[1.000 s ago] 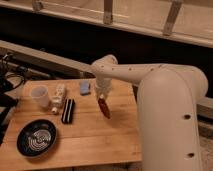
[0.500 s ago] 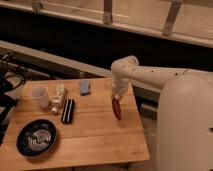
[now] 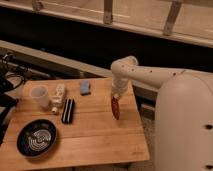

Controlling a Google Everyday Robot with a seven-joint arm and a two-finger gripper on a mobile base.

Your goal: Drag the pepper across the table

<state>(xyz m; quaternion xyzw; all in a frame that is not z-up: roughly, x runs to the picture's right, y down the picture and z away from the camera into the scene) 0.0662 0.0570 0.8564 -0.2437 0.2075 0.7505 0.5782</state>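
The pepper (image 3: 115,107) is a slender dark red chili shape, hanging point-down over the right part of the wooden table (image 3: 90,135). My gripper (image 3: 115,97) sits just above it at the end of the white arm and is shut on its upper end. The pepper's tip is at or just above the tabletop; I cannot tell if it touches.
A black striped block (image 3: 68,110), a small white bottle (image 3: 58,97), a translucent cup (image 3: 39,96) and a blue-grey object (image 3: 85,88) stand on the left half. A dark bowl (image 3: 37,138) sits at front left. The table's right edge is close to the pepper.
The arm and pepper have moved toward the table's right side across the earlier frames; between half a second ago and now they have hardly shifted.
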